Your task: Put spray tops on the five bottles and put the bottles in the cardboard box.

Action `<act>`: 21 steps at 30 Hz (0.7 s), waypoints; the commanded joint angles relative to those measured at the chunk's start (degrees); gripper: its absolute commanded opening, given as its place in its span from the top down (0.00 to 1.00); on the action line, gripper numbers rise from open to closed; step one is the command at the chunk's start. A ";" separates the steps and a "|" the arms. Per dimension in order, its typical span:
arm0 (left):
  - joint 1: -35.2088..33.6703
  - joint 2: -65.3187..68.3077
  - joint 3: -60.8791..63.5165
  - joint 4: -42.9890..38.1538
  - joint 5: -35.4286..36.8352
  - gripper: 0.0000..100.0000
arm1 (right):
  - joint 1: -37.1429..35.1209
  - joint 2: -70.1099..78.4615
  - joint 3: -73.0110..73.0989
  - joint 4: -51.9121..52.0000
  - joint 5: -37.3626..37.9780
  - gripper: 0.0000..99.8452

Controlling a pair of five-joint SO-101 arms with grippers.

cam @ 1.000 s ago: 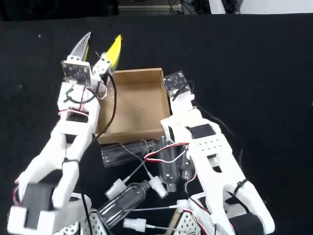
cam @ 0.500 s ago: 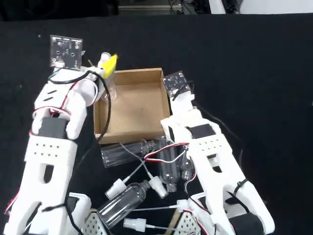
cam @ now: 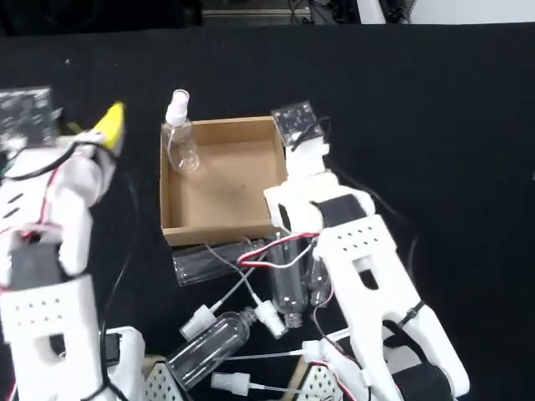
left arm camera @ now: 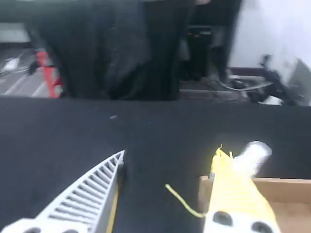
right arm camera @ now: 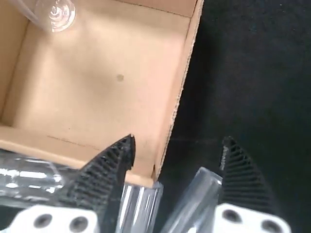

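Note:
A clear bottle with a white spray top [cam: 180, 138] stands upright in the far left corner of the cardboard box [cam: 219, 230]. My left gripper [left arm camera: 169, 154] is open and empty, left of the box; its yellow finger [cam: 111, 124] points away from me. The spray top [left arm camera: 252, 153] peeks out behind that finger. My right gripper [right arm camera: 178, 141] hangs open and empty over the box's near right corner [right arm camera: 187, 73]. The standing bottle's base [right arm camera: 57, 7] sits at the far side of the box floor. Bare bottles [cam: 213, 261] [cam: 288, 282] lie just in front of the box.
Another bottle [cam: 209, 344] lies near the front edge, with loose spray tops [cam: 199, 322] [cam: 230, 383] [cam: 269, 319] and their thin tubes around it. The right arm [cam: 351, 242] reaches over these bottles. Black cloth covers the table; both arm bases stand at the front.
The left gripper let go of the capped bottle in the box's far left corner and swung away to the left. The right arm shifted slightly farther over the box.

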 commanded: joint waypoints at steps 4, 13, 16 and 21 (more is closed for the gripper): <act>-2.51 -15.82 -2.59 17.32 -6.68 0.74 | 10.64 -3.21 -12.18 14.86 7.21 0.77; 8.22 -6.86 -3.30 41.85 -28.92 0.74 | 30.68 -3.30 -18.77 25.41 19.34 0.79; 16.13 -0.18 -7.78 50.37 -30.24 0.74 | 37.36 -3.21 -18.77 25.49 21.63 0.79; 34.86 7.74 -11.38 57.32 -28.40 0.74 | 46.86 -2.77 -18.42 25.58 26.02 0.79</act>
